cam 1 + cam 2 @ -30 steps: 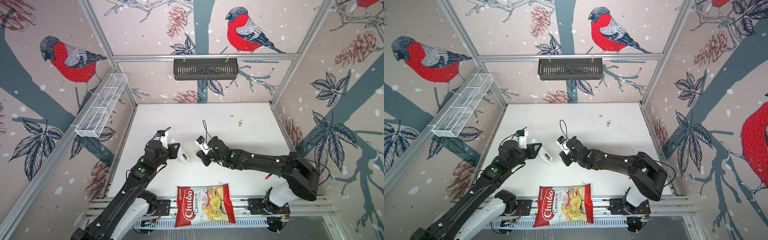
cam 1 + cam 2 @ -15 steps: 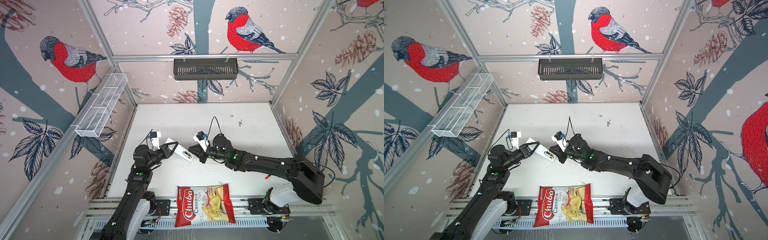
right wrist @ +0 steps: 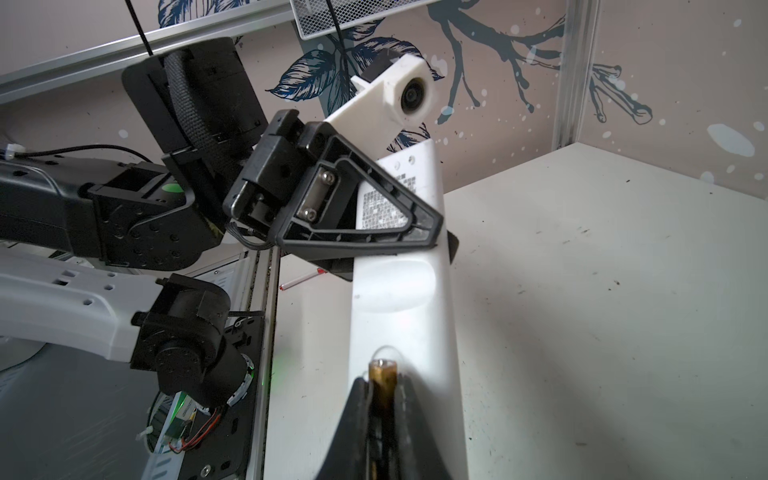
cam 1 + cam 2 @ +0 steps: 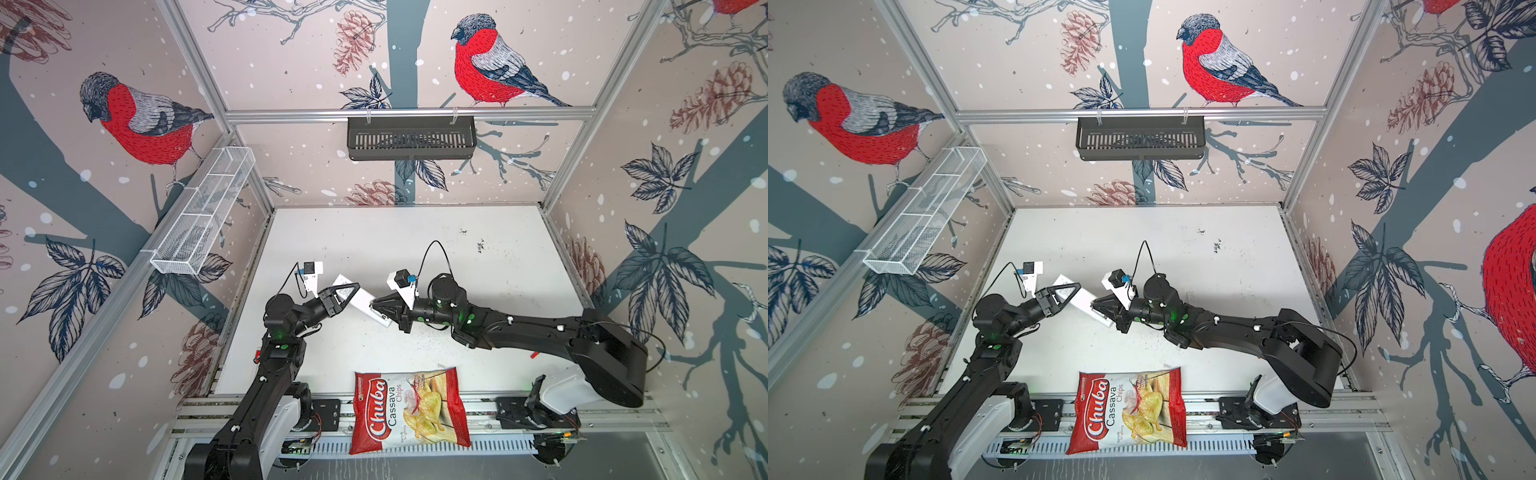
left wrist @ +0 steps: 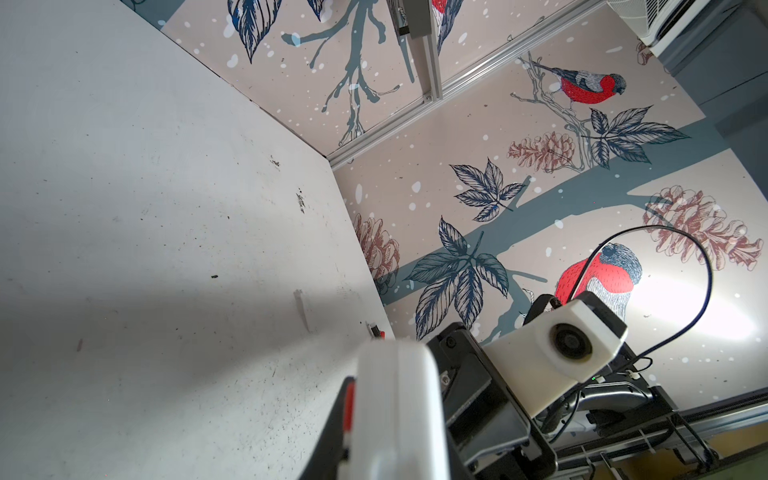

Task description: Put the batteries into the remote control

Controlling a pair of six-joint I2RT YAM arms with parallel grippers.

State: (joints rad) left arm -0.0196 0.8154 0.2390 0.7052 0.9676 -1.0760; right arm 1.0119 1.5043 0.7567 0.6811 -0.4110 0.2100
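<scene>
Above the table's [image 4: 415, 249] middle, the left gripper [image 4: 353, 289] is pinching the remote control [image 4: 366, 302], now turned lengthwise toward the right gripper [image 4: 376, 306], which is pinching a battery [image 3: 382, 374] and now pressing it into the remote's open battery compartment, so insertion is probably starting.

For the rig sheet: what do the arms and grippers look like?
Left arm and right arm: black links, white base segments, green status lights. Left gripper and right gripper: black triangular open-frame fingers. White wrist camera housings, looping black cables.
</scene>
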